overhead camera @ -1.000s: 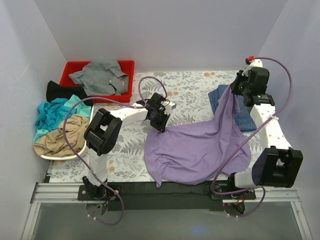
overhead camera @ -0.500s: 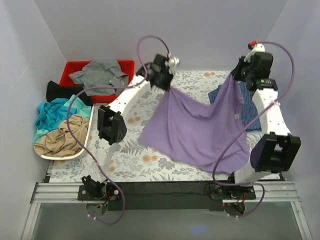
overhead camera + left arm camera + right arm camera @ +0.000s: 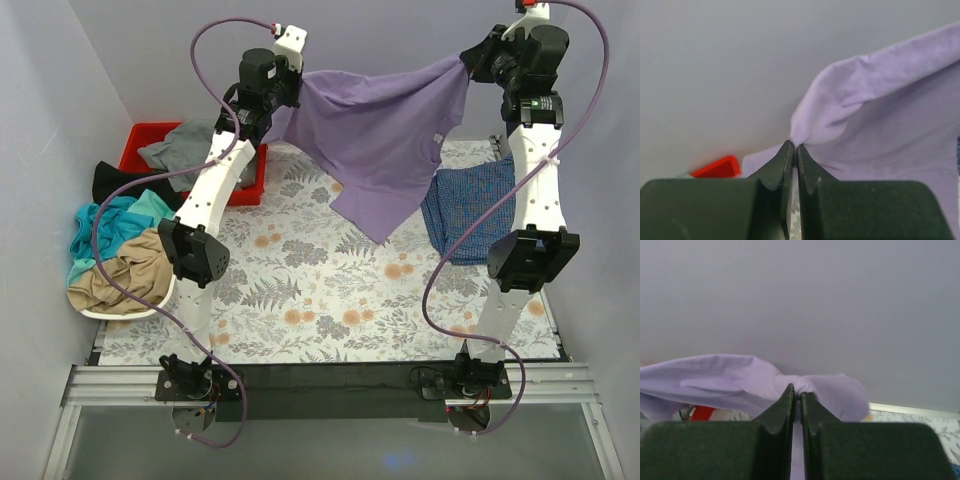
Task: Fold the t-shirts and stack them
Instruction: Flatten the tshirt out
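Lavender t-shirt (image 3: 385, 140) held aloft by 2 grippers above the far edge of the table (image 3: 300, 345).

The left gripper (image 3: 272, 95) is clamped on 1 bunched edge of the shirt and the right gripper (image 3: 478, 62) on the opposite edge, each with its jaws pressed tight on a pinch of cloth. The fabric is stretched between them and hangs in a slack point over the floral table cover (image 3: 330, 300). Whether hem corners or shoulders are pinched cannot be told for sure. The cloth is judged light, soft and limp. It will sag and swing, so it is best taken at 2 corners of 1 edge and lowered flat. A blue checked t-shirt (image 3: 465, 215) lies at the right edge. A grey shirt (image 3: 200, 145) lies in a red bin (image 3: 135, 155) at the far-left corner, and a black shirt (image 3: 115, 182), a teal shirt (image 3: 100, 225) and a tan shirt (image 3: 120, 275) are heaped along the left edge.
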You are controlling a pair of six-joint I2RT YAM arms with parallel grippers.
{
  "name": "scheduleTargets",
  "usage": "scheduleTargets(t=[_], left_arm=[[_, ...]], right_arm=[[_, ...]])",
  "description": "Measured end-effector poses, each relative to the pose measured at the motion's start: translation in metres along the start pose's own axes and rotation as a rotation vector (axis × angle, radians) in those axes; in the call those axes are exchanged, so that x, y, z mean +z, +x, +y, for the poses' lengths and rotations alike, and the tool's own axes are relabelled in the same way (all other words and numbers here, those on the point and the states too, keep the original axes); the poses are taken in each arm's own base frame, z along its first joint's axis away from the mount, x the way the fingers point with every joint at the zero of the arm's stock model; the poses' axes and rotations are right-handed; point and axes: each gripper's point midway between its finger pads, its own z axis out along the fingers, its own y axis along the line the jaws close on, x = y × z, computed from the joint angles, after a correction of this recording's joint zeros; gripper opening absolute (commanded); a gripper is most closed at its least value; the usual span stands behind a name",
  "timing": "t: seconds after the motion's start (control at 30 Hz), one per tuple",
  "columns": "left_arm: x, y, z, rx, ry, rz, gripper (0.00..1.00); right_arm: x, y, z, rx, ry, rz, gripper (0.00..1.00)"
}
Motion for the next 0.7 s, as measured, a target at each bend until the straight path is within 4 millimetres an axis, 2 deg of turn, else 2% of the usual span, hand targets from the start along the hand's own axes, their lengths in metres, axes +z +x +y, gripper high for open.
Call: scheduleTargets(t=[0.17, 0.23, 0.3, 0.4, 0.5, 0.57, 0.63, 0.7], left_arm=[[0.0, -0.021, -0.008, -0.002, 0.045, -0.076, 0.0], [-0.004, -0.019, -0.011, -0.006, 0.058, -0.07, 0.0], [-0.014, -0.006, -0.014, -0.019, 0.068, -0.035, 0.0], [-0.037, 0.019, -0.022, -0.059, 0.092, 0.029, 0.0], [-0.073, 0.052, -0.033, -0.117, 0.114, 0.109, 0.0], [-0.094, 0.062, -0.041, -0.163, 0.142, 0.139, 0.0], [-0.112, 0.063, -0.054, -0.2, 0.203, 0.157, 0.0], [-0.131, 0.058, -0.069, -0.221, 0.276, 0.165, 0.0]], right_arm=[[0.0, -0.025, 0.02, 0.014, -0.095, -0.079, 0.01], [-0.002, -0.03, 0.034, -0.001, -0.168, -0.096, 0.01], [-0.008, -0.021, 0.047, -0.008, -0.247, -0.075, 0.01], [-0.03, 0.022, 0.062, 0.02, -0.335, 0.029, 0.01], [-0.066, 0.082, 0.073, 0.076, -0.38, 0.164, 0.01], [-0.095, 0.119, 0.081, 0.116, -0.39, 0.248, 0.01], [-0.119, 0.137, 0.091, 0.129, -0.405, 0.285, 0.01], [-0.143, 0.139, 0.103, 0.112, -0.431, 0.286, 0.01]])
